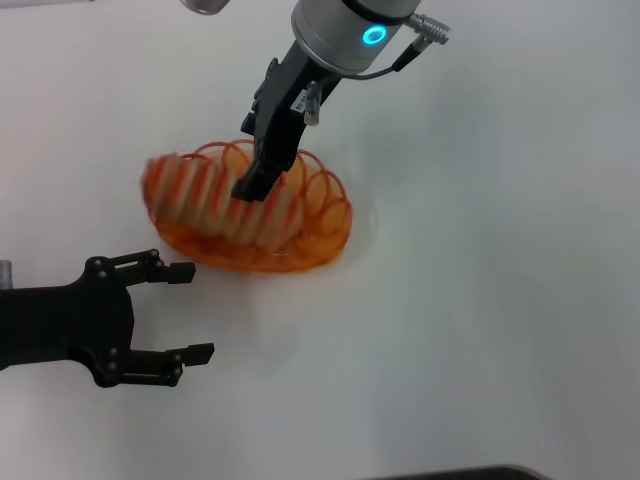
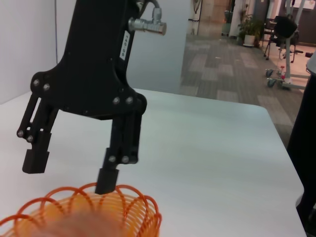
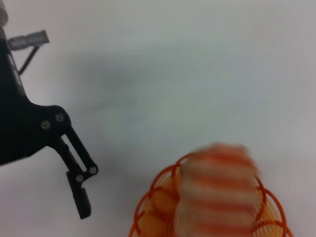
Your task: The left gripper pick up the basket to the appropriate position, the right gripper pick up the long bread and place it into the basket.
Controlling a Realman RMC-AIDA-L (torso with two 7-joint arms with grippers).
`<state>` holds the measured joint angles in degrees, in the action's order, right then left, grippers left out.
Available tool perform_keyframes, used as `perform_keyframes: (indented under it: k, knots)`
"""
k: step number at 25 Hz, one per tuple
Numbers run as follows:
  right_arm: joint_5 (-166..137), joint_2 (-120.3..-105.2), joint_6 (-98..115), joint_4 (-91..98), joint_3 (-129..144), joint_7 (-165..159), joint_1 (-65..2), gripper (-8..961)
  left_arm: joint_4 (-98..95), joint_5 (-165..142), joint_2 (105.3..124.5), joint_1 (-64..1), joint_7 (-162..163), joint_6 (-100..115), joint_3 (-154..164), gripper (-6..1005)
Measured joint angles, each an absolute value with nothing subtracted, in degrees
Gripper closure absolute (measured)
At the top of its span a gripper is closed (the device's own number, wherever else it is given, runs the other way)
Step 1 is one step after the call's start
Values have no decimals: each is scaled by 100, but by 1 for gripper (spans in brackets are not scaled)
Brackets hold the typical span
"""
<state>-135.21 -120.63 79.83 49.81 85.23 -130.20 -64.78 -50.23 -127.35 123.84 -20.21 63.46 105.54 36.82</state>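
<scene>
The orange wire basket (image 1: 330, 200) stands on the white table. The long bread (image 1: 212, 195), tan with orange-red stripes, lies blurred along the basket, its left end over the rim. My right gripper (image 1: 258, 180) hangs just above the loaf's middle. In the left wrist view the right gripper (image 2: 71, 173) is open and empty above the basket (image 2: 140, 210) and the blurred bread (image 2: 74, 228). My left gripper (image 1: 192, 312) is open and empty over the table, in front of the basket's left end and apart from it. The right wrist view shows the bread (image 3: 217, 192), the basket (image 3: 155, 207) and a left finger (image 3: 83, 200).
The white table (image 1: 500, 300) stretches to the right and front of the basket. A dark edge (image 1: 470, 473) shows at the table's front. In the left wrist view a room with a floor and chairs (image 2: 281, 29) lies beyond the table's far edge.
</scene>
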Motion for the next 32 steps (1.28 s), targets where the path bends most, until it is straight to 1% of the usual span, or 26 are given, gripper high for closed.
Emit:
perform_keyframes:
  k: [5,9,11,13,19,20,21,28,32]
  knots:
    - [-13488,-12055,7950,4981,8525,-13017,-6445,39,-5014,-12732,12384,-2022,6346,10541,3682,122]
    - [-13216,-12031,7948,5000,8487,-12977,-6294,40,-5014,-12721,12384,-2022,6349,10527,3666,122]
    - [-12887,-11999,7962,5048,8396,-12835,-6070,41,-5007,-12719,12383,-2022,6354,10494,3648,122]
    - [-12505,-11977,8003,5108,8188,-12569,-5770,41,-4978,-12714,12383,-2023,6359,10439,3636,122]
    - [-11291,-11959,8467,5150,7016,-11228,-4542,43,-4853,-12702,12383,-2073,6412,10275,3621,122]
    - [-10943,-11955,8681,5143,6681,-10771,-4094,43,-4725,-12676,12382,-2102,6411,10194,3609,122]
    - [-10943,-11955,8681,5143,6681,-10771,-4094,44,-4725,-12676,12382,-2102,6411,10194,3609,122]
    - [-10146,-11959,9241,5067,6152,-9358,-2569,48,-4587,-12640,12368,-2140,6412,10104,3612,122]
    - [-10072,-11974,9346,4813,6097,-8650,-1972,48,-4578,-12645,12366,-2125,6463,10077,3612,122]
